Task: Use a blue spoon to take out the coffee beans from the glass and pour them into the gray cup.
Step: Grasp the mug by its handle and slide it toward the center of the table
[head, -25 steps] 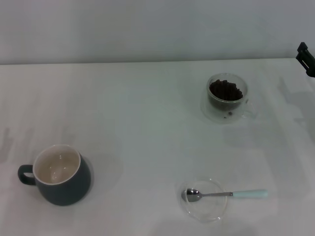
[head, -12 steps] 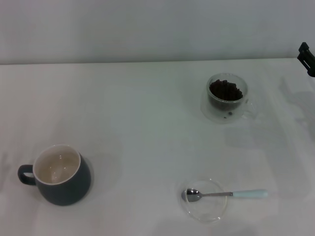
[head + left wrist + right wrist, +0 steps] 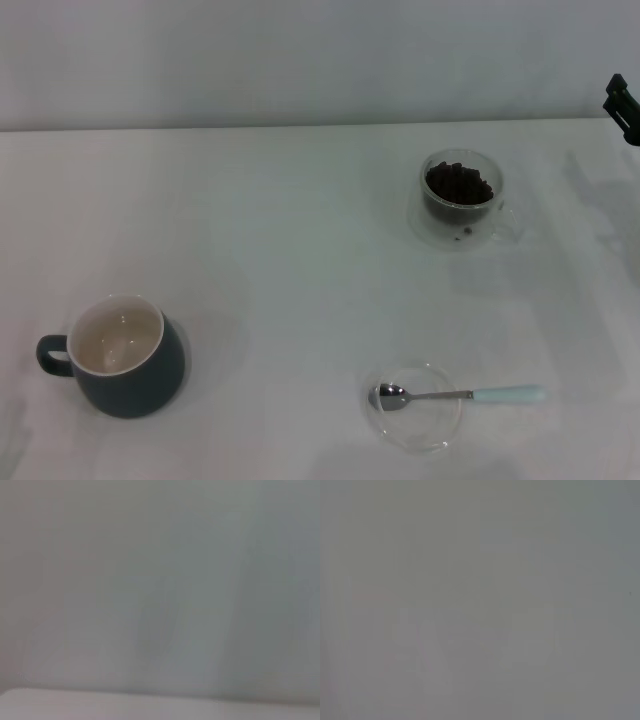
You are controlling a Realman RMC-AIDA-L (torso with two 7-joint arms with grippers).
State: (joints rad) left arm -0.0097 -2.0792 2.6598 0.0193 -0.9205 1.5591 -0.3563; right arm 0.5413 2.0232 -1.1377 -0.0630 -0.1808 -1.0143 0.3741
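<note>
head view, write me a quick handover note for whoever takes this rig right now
Right pincer: only a dark part shows at the far right edge of the head view, above the table; open or shut cannot be told. Left pincer: not in view.
The blue spoon lies untouched, its bowl in the flat clear dish at front right, handle pointing right over the rim.
The glass stands at the far right, full of coffee beans.
The gray cup stands at front left, handle to the left; no beans visible inside.
Done: nothing yet.
Left: pick up the spoon, scoop beans, pour them into the gray cup.
</note>
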